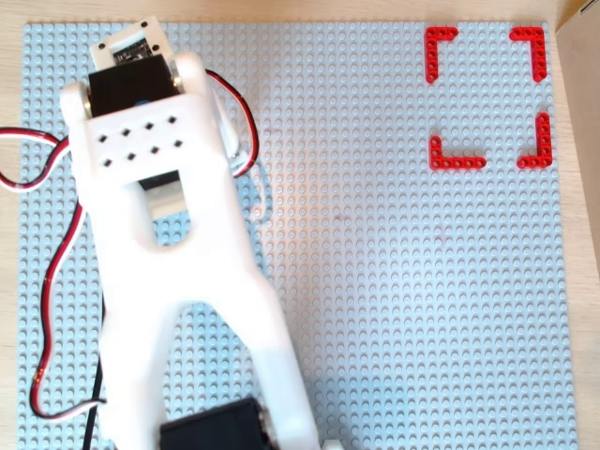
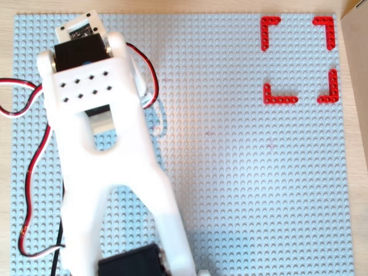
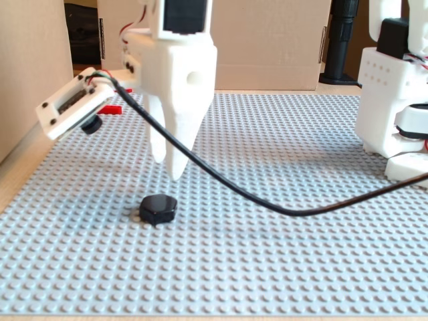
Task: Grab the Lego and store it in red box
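One small black Lego (image 3: 158, 208) lies on a grey studded baseplate (image 3: 281, 241), with a white robot pincer (image 3: 167, 162) hanging just above it.

Seen in the fixed view, the Lego is glossy, six-sided and flat-topped, sitting low on the studs near the front left of the baseplate. The pincer's two pointed white fingers (image 3: 178, 150) aim down at it without touching; they sit close together and grasp nothing, though whether they are fully clenched cannot be told. A black cable (image 3: 267, 202) sags across in front. Both overhead views hide the Lego under the white arm (image 1: 178, 244), but only they show the whole red box (image 1: 487, 97): four thin red corner pieces forming a square outline at the upper right, well apart from the arm. Red and white wires (image 1: 42, 281) loop along the arm's left side there.
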Controlling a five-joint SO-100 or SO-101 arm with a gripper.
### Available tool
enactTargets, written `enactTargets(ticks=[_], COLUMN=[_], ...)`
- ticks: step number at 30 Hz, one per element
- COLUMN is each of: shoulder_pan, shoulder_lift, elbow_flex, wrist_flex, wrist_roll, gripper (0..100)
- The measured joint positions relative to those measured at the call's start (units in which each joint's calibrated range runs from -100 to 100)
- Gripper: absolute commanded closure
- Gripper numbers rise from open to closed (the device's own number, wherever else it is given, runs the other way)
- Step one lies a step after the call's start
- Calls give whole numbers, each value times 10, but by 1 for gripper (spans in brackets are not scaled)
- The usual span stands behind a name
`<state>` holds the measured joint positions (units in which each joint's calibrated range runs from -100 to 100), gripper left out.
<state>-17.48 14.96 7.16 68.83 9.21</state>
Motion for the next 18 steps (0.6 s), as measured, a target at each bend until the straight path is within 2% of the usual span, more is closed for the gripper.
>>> enactTargets(ticks=[6,10,18], shoulder_pan=[-1,-9,-23], shoulder_lift=[75,88,86], elbow_flex=[-123,-191,-242], wrist_flex=[48,89,150], wrist_roll=[0,0,-17], gripper=[84,79,79])
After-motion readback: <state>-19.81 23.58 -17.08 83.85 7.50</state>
